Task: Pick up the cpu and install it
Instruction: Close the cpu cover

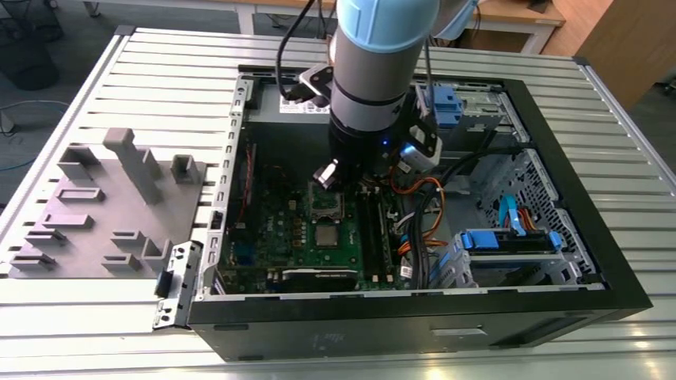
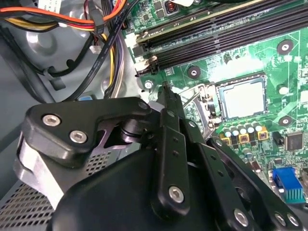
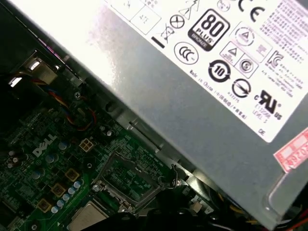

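My gripper [image 2: 166,89] hovers over the green board [image 1: 277,229] — it's shut, holding nothing. The cpu [image 2: 244,99] looks light, stiff, fragile underneath — I'd take it by its edges.

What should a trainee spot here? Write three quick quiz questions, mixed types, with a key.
1. True or false: the cpu lies on the slatted table outside the case.
2. The gripper is above: A the circuit board; B the grey blocks; C the floor.
3. Fill in: the circuit board is ___ in colour.
Key: 1 false; 2 A; 3 green.
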### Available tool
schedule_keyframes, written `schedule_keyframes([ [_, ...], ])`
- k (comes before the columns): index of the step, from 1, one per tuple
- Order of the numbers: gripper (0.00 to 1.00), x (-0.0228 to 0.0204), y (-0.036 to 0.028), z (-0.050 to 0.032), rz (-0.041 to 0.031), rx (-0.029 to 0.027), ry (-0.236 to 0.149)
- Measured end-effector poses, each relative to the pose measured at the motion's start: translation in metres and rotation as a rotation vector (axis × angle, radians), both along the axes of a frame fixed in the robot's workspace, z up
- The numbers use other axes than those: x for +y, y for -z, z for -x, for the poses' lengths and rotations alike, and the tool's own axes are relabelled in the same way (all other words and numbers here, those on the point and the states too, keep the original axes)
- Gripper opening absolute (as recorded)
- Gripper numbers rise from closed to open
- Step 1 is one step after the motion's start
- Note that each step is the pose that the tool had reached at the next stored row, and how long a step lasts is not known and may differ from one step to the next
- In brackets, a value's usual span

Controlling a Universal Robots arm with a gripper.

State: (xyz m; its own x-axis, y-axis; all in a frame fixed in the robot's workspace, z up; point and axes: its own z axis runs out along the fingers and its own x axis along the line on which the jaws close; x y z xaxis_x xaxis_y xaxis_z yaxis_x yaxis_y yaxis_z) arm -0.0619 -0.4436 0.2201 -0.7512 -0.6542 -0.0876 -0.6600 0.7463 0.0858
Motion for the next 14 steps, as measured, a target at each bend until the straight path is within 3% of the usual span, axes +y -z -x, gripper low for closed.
schedule_keyframes([
  [9,0.11,-0.0039,-0.0026,0.0,-0.0001,0.0,0.0],
  [14,0.11,-0.0086,-0.0032,-0.0004,0.0,0.0002,0.0],
])
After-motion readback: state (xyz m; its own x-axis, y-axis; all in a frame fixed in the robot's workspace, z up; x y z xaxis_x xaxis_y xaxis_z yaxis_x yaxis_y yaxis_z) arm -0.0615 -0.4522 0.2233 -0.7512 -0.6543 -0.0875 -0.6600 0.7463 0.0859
